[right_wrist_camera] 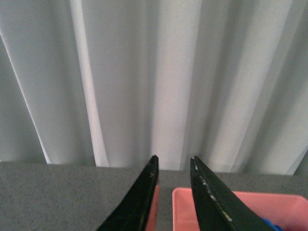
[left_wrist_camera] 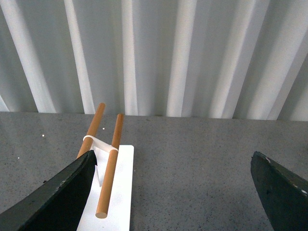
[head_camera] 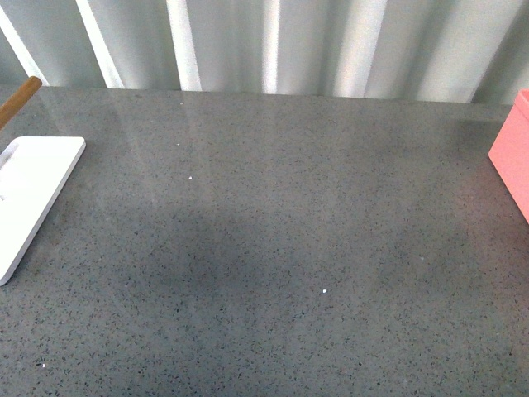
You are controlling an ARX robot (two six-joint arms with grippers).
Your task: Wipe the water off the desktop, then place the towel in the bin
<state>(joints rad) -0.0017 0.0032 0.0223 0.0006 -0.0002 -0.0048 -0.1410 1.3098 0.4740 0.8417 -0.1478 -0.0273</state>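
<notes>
Pale grey-white curtain (head_camera: 273, 45) in vertical folds behind the table, soft light streaking its pleats

On the tabletop (head_camera: 273, 248) a flat tray (head_camera: 33, 194) lies at the left edge with a two-rod rack (left_wrist_camera: 107, 159) standing on it, a bin (head_camera: 512, 153) sits at the right edge, and a curtain (head_camera: 273, 41) hangs behind.

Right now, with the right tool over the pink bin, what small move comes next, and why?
Probably raise the right tool clear of the pink plastic bin. Its jaws stand slightly apart, holding nothing; a sliver of the bright blue fuzzy towel shows low by the bin, and the speckled dark-grey desktop shows no cloth or obvious water.
</notes>
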